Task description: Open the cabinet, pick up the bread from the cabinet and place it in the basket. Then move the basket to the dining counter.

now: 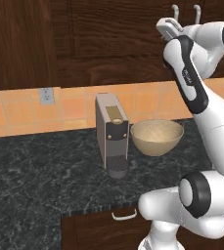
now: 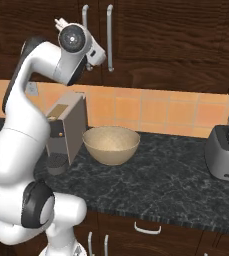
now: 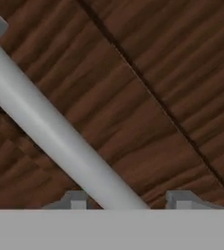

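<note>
The dark brown cabinet (image 2: 161, 35) is closed, and the seam between its doors shows in the hand view. A pale grey bar handle (image 3: 50, 127) runs diagonally between my two fingertips. My gripper (image 3: 128, 200) straddles it with a small gap on each side, so it is open around the handle. From the base, my hand (image 2: 88, 50) is raised against the left handle (image 2: 85, 17) of the pair. The tan basket (image 1: 157, 136) (image 2: 111, 145) sits empty on the black granite counter below. The bread is hidden behind the doors. The dining counter is out of view.
A grey coffee machine (image 1: 112, 134) (image 2: 66, 130) stands just left of the basket. A toaster (image 2: 226, 152) sits at the far right of the counter, with a spatula hanging above it. Low drawers with small handles (image 2: 147, 228) run under the counter edge.
</note>
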You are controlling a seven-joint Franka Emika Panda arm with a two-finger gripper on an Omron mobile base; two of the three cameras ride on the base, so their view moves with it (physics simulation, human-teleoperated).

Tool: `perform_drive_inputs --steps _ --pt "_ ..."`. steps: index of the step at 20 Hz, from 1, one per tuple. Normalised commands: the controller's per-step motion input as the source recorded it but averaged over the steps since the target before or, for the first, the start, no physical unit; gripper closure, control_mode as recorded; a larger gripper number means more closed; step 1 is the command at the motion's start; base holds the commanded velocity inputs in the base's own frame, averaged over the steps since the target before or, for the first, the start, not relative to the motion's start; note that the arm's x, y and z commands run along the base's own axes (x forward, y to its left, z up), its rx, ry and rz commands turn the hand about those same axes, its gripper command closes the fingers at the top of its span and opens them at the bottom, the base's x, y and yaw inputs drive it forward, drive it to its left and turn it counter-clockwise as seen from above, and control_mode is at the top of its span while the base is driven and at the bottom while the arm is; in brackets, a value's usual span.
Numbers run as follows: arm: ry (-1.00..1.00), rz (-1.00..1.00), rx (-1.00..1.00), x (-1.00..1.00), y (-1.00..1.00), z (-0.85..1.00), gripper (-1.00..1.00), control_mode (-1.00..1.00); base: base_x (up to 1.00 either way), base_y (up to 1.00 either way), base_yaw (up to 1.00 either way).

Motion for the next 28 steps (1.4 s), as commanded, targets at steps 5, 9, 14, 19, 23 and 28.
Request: perform_drive_inputs --steps 5,9,14,19,23,28 --pt "0.00 0.04 0.04 -0.53 0.00 0.30 1.00 -1.00 0.00 0.00 0.00" --pt "0.01 0.00 0.00 -1.00 0.03 0.45 1.00 -1.00 0.00 0.00 0.00" --pt "0.00 0.00 0.00 -1.00 0.02 0.40 1.00 -1.00 0.00 0.00 0.00" --pt "0.00 0.00 -0.01 -1.00 0.12 0.33 1.00 -1.00 0.00 0.00 0.00" --pt "0.00 0.00 -0.06 -1.00 0.33 0.23 1.00 -1.00 0.00 0.00 0.00" --pt "0.07 0.00 -0.11 -1.00 0.40 0.06 1.00 -1.00 0.00 0.00 0.00"
